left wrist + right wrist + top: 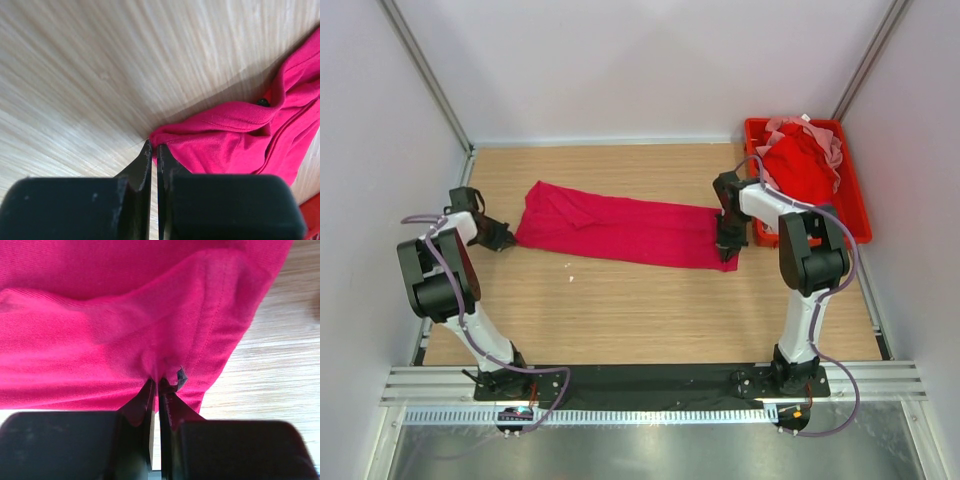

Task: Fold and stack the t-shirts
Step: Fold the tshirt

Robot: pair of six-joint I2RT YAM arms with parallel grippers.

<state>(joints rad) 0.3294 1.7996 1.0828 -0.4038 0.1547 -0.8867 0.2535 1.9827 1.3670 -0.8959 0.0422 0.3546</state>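
Top external view: a crimson shirt [620, 228] is seen lying on the wooden table [620, 320], pulled out into a long, flat strip from left to right. Some wrinkles are seen near its left end. Its left corner is pinched by the left gripper [508, 239], which is set low at the table's left side. In the left wrist view, the two black fingers [145, 160] are seen pressed almost together, with the edge of the cloth caught at their tips. The shirt's right end is pinched at its near corner by the right gripper [728, 258]. In the right wrist view, the cloth is seen bunched into a small pucker where the fingers [142, 400] are squeezed on it. A red bin [860, 215] is set at the far right corner of the table, just beyond the right arm. A red shirt [800, 170] is heaped inside it, and a pale pink shirt [833, 150] is tucked behind and beside that one.
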